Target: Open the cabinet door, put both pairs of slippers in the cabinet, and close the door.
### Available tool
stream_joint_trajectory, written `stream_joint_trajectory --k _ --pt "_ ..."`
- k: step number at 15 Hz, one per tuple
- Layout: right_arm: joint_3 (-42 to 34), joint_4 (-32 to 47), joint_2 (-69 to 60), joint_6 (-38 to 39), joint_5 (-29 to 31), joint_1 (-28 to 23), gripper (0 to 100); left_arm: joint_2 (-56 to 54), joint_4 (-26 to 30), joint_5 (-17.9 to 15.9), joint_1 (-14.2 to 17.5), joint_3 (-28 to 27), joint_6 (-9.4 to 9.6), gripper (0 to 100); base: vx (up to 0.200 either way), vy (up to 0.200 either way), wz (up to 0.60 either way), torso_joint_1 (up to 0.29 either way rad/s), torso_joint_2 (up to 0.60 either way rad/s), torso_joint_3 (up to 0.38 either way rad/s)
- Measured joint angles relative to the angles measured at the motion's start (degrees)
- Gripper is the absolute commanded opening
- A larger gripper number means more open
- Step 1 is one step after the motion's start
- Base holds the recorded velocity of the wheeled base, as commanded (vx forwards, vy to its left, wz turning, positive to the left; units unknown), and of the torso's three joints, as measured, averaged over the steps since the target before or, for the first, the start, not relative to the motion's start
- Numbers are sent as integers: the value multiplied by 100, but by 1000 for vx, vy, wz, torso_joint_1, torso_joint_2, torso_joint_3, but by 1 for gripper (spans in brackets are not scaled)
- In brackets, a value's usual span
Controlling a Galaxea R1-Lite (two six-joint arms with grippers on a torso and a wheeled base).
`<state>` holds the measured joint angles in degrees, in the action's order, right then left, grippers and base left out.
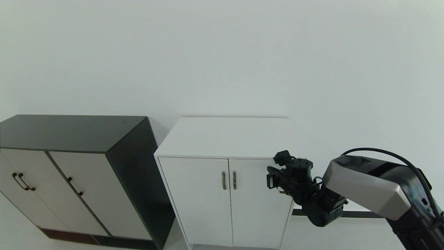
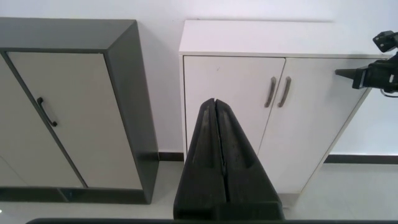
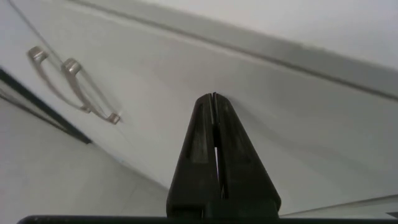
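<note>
Hovering empty, jaws pressed together, before the closed right door [image 1: 256,215] of the white cabinet [image 1: 222,135], the right gripper [image 3: 214,102] has the upright door handle [image 1: 234,180] off to its left and stands nearer it than the left gripper [image 2: 215,106], likewise closed on nothing.

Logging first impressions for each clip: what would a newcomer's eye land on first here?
The white two-door cabinet with paired metal handles stands shut against the wall at centre. The right gripper, shut, is held close to its right door, near the top corner. To the robot's left stands a dark grey cabinet with pale doors, also shut.
</note>
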<state>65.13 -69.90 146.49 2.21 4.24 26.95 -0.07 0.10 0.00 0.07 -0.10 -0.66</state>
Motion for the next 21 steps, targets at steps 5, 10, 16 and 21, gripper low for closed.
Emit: stream_joint_trajectory --k 5,10,16,21 --pt "262 96 117 0 262 11 0 0 0 -2 -5 0 0 0 0 0 0 0 0 0" --pt "451 95 229 0 372 2 0 0 0 0 2 0 0 0 0 0 0 0 0 0" --pt "140 -35 74 -22 405 49 0 0 0 0 2 0 6 0 0 0 0 0 0 0" --pt "-629 -60 -619 -38 401 55 0 0 1 -2 0 0 12 0 0 0 0 0 0 0"
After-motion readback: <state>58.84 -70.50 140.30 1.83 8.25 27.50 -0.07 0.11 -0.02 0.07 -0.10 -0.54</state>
